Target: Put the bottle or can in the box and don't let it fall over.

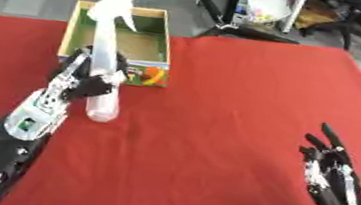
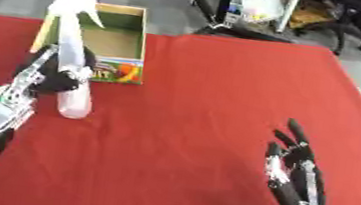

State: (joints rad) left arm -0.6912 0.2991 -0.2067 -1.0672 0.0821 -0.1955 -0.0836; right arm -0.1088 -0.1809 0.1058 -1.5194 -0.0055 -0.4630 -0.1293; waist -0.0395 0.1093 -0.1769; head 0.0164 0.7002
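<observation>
While closing around its middle: left hand, keeping tall white plastic spray bottle upright.
Waiting behind: open cardboard box.
Resting: right hand, fingers straight.

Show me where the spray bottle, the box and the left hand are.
spray bottle (image 1: 101, 103), left eye view, lower body.
box (image 1: 147, 74), left eye view, printed front wall.
left hand (image 1: 90, 83), left eye view, fingers curled round the bottle.

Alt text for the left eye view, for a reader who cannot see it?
The robot's left hand grips a white spray bottle, upright, in front of an open cardboard box on a red table. Its right hand rests open at the lower right.
</observation>
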